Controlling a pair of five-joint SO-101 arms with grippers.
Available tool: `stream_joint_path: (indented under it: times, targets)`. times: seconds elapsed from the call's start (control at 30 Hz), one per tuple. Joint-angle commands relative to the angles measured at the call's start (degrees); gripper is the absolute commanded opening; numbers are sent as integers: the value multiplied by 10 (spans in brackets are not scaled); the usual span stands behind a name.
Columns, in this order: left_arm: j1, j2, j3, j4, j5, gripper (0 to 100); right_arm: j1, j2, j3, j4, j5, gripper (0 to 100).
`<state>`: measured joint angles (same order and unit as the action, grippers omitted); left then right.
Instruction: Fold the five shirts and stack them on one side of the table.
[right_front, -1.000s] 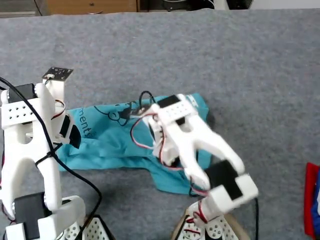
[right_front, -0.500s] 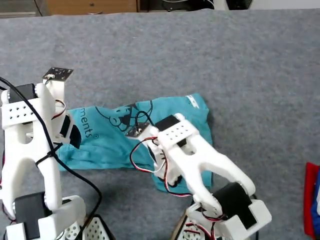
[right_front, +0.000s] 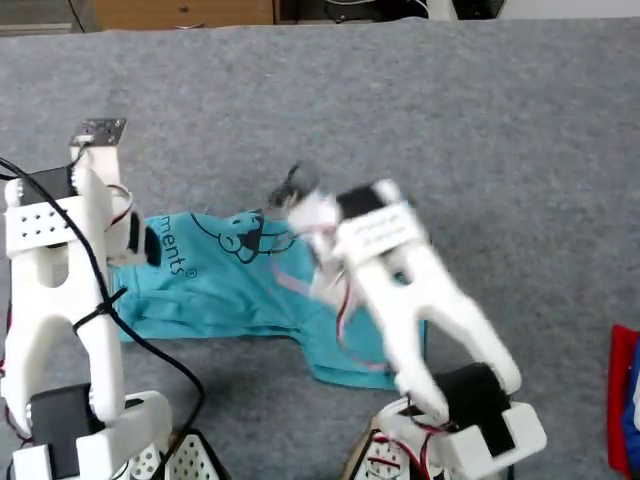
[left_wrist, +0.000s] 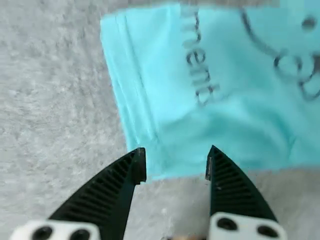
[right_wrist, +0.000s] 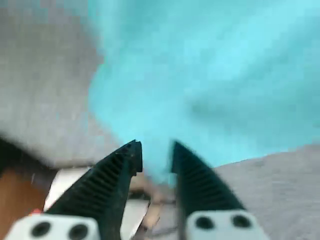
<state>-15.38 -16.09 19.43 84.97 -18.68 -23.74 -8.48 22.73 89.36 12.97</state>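
A teal shirt (right_front: 210, 285) is spread on the grey table (right_front: 480, 120), left of the middle and towards the near edge, with its print at the left end. The left gripper (left_wrist: 175, 162) is held over the shirt's left end, where the cloth's edge is seen just beyond its tips; its jaws are parted and nothing is held. The right gripper (right_wrist: 156, 150) is raised above the shirt's right part, and its jaws are slightly parted with no cloth held between them, as far as the blur allows. A red and blue cloth (right_front: 625, 400) is seen at the near right edge, well apart from the shirt.
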Motion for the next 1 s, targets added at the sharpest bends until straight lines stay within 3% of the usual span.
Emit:
stream_joint_path:
  times: [0.0,0.23,0.4,0.53,0.97]
  targets:
    - [33,-17,-2,-35,66,206,96,45,-136,-62,-3,12]
    - [66,18,60,-129,95,205,120,299,-336,-79,-7,5]
    - [42,70,105,-202,90,89,122,470,-505,-76,-7,5]
    - [19,101,103,-209,90,18,133,589,-633,-73,-7,5]
    - [-43,194,104,-204,4,20,161,836,-1063,112,-3,5]
